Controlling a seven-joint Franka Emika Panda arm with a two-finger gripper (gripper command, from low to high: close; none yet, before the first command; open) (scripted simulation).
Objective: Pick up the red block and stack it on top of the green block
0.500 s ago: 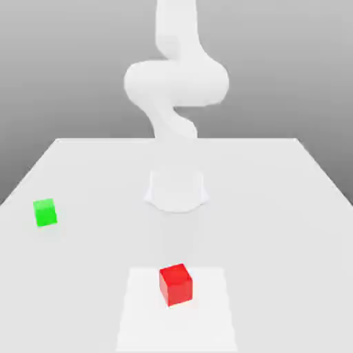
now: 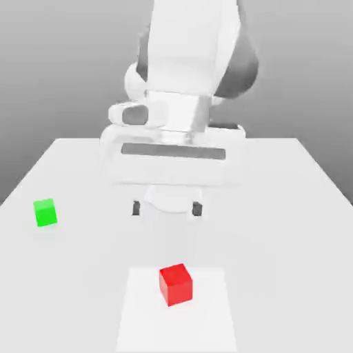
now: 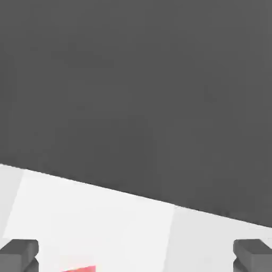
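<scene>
Two cubes are sitting well apart on the white table: the small glossy red block on a paler square patch near the front, the small plain green block off toward the exterior view's left. I'm holding the gripper spread wide and empty above the table, behind red. I'm judging red rigid, light, slick-faced; I'm planning to pinch two opposite flat sides, mid-height.

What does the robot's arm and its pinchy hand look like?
The arm is smooth, chunky and white, with rounded dark grey patches at its sides. The gripper has a wide white body with a grey stripe across it, and two small dark grey fingers.
</scene>
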